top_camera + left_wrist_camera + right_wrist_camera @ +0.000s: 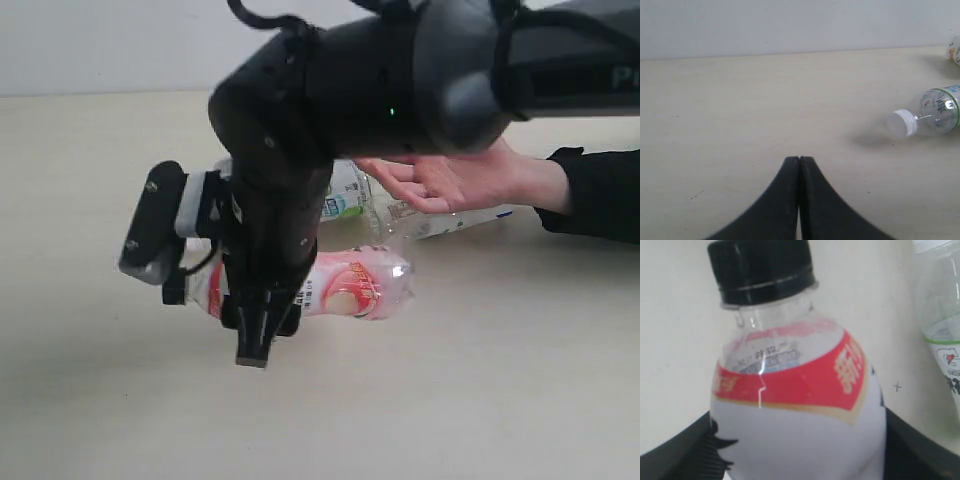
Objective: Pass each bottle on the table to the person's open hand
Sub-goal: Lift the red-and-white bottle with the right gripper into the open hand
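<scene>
1. My right claw is clamped on the pink-labelled bottle. One dark finger presses each side of its body, below the red band of the label.
2. That bottle lies on its side, low over the table. Its black cap points to the left of the exterior view. It hangs clear of the surface.
3. The person's hand is open, fingers stretched toward my arm. It is behind the held bottle and to its right, apart from it.
4. Two more bottles lie on the table by that hand: the green-labelled bottle near the fingertips, and a clear bottle below the palm.
5. My left claw has its fingers pressed flat together with nothing between them, over bare table.
6. From the left wrist, the green-labelled bottle lies on its side well apart from that claw, its white cap turned toward it.
</scene>
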Controlling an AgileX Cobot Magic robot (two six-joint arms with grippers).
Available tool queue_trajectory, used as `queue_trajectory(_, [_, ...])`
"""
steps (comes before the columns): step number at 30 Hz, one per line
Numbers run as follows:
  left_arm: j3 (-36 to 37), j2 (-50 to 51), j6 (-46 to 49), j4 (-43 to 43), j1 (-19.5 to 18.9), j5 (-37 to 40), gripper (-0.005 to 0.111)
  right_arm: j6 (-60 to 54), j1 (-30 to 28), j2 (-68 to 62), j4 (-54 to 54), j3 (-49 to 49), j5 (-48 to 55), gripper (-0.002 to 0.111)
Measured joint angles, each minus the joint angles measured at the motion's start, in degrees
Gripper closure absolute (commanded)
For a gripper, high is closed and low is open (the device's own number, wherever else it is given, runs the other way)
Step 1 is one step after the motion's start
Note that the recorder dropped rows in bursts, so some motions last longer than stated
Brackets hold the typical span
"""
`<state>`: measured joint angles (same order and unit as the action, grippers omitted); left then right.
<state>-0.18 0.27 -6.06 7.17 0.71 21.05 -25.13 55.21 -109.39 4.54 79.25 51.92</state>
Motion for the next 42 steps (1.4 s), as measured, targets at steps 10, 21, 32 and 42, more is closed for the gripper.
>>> queue_trajectory(10, [0.0, 0.0, 0.0, 0.0, 0.0, 0.0, 0.104, 16.2, -8.5, 6.7, -5.0, 12.3, 16.6, 0.108])
queue_trajectory(21, [0.0, 0.0, 0.0, 0.0, 0.0, 0.0, 0.104, 32.2, -27.6, 8.4, -4.9, 12.7, 16.1, 0.108])
queue_trajectory(32, [0.0, 0.0, 0.0, 0.0, 0.0, 0.0, 0.104, 35.6, -28.8, -0.2, -5.4, 12.7, 12.9, 0.108])
queue_trajectory(42, [0.0, 0.0, 0.0, 0.0, 0.0, 0.0, 0.104, 42.7, -28.8, -2.7, -2.2, 12.7, 9.4, 0.09])
